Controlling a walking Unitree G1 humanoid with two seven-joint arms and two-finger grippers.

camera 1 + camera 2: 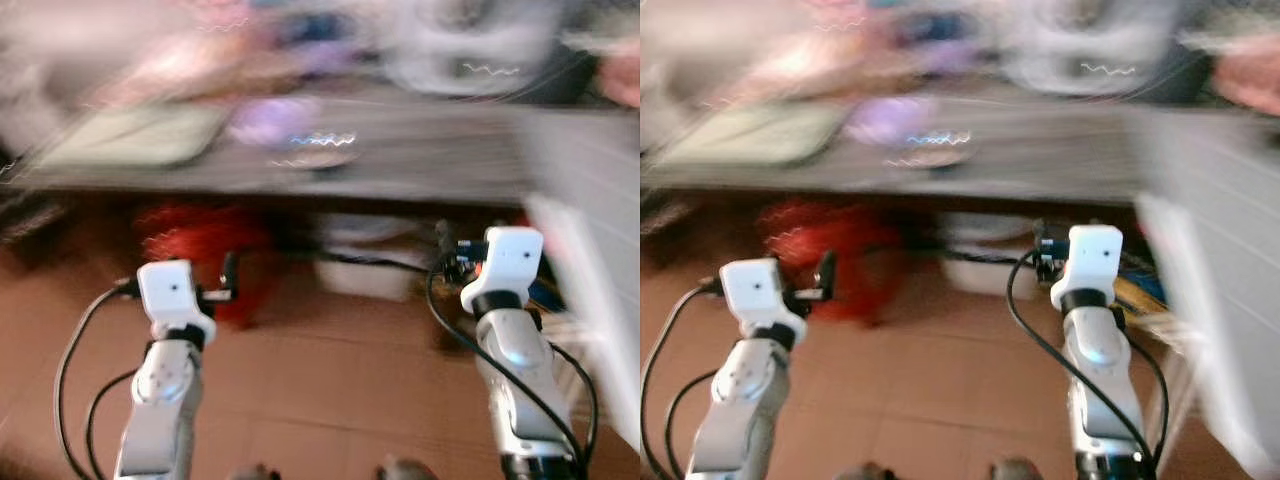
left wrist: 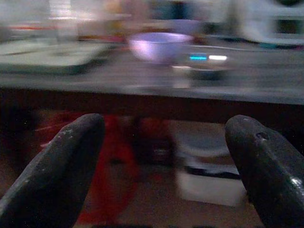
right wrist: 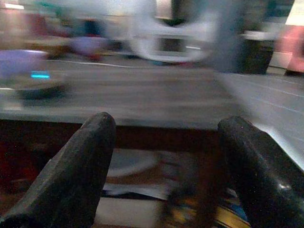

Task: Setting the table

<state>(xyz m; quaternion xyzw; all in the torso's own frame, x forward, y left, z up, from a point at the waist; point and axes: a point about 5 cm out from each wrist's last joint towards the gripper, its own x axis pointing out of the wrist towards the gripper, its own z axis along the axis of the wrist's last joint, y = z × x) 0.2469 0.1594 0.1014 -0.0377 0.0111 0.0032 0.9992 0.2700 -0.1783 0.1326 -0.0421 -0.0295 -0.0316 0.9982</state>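
Note:
The whole picture is blurred. A dark grey table (image 1: 440,160) runs across in front of me. On it sit a pale purple bowl (image 1: 268,120), a dark round object with a blue light (image 1: 322,152) beside the bowl, and a greenish flat mat (image 1: 130,135) to the left. Both arms are raised a little higher than the table's top, above the floor. In its wrist view my left gripper (image 2: 164,130) is open and holds nothing, facing the purple bowl (image 2: 159,45). My right gripper (image 3: 166,130) is open too, with nothing between its fingers (image 3: 80,161), and faces the table's edge.
Under the table lie a red bundle (image 1: 200,255) and a white box (image 1: 370,272). A pale grey slanted surface (image 1: 590,260) stands close on the right. Blurred white and coloured items crowd the table's far side. The floor (image 1: 320,380) is brown tile.

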